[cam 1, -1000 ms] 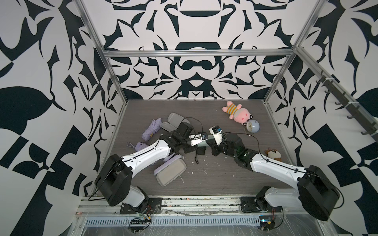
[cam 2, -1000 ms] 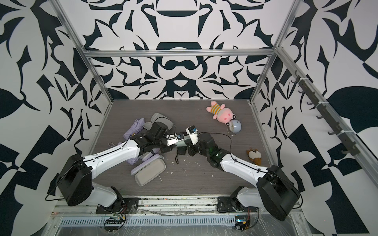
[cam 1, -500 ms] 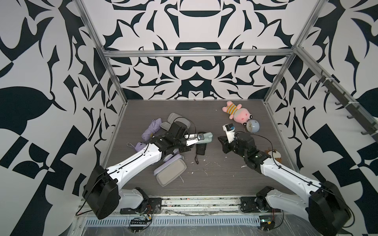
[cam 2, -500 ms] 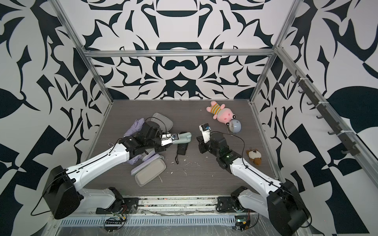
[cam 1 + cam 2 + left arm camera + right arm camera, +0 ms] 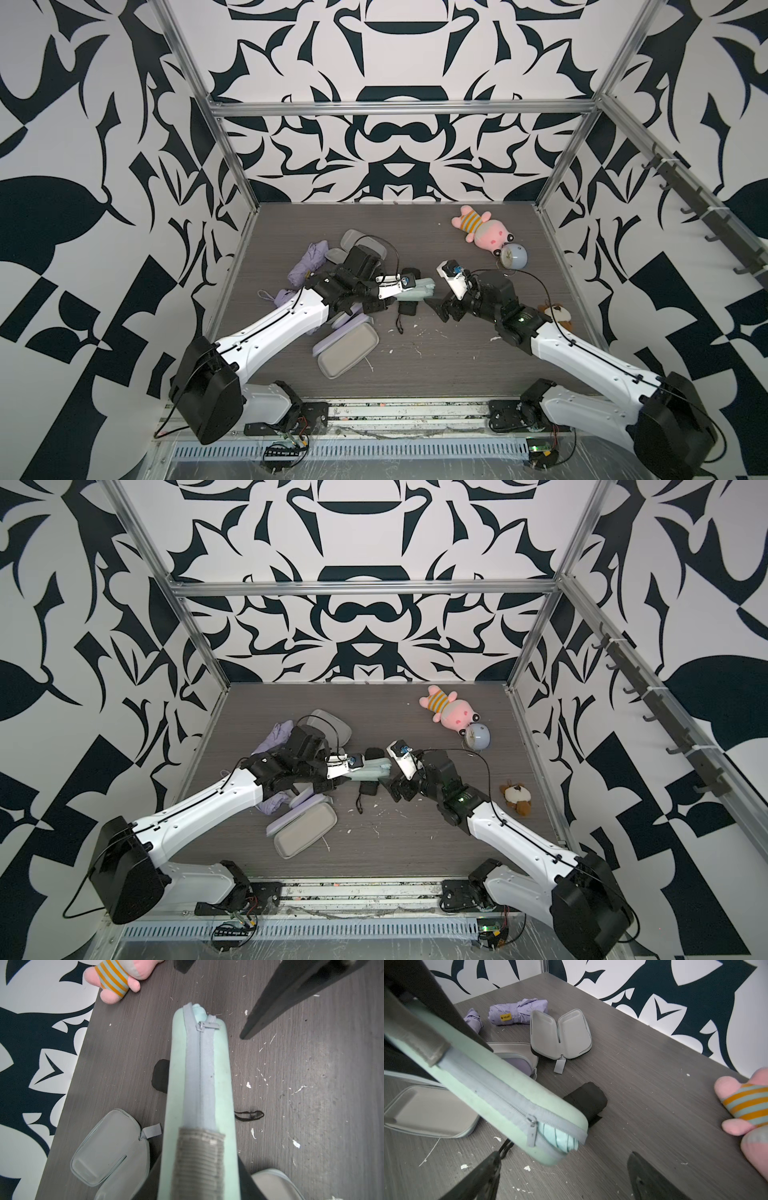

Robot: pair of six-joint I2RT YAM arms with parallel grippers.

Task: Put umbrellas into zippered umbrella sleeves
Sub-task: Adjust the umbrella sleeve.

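We are gripping the mint sleeve [image 5: 199,1084] in our left gripper [image 5: 392,293], jaws narrowed onto its near end, and we are holding it off the table [image 5: 457,365]. Its zipper is running closed along most of the length. The pull [image 5: 532,1130] is sitting just short of the far end, and the mint umbrella [image 5: 562,1140] is peeping out through the small gap there.

Our right gripper [image 5: 562,1176] is standing wide and empty, its fingers just beside that far end and touching nothing.

The black umbrella [image 5: 588,1097] is lying on the table beneath the sleeve, its cord [image 5: 249,1114] trailing beside it. Beyond it an open sleeve [image 5: 560,1034] is showing its grey lining. A lilac umbrella [image 5: 517,1012] is lying farther back, with a second lilac bundle [image 5: 473,1020] close by, partly hidden. A lilac sleeve [image 5: 347,353] is lying open by our left arm, and another lilac shell [image 5: 353,323] is partly hidden under it. A pink plush [image 5: 482,226] and a round clock [image 5: 513,255] are lying against each other, well apart from the sleeve.
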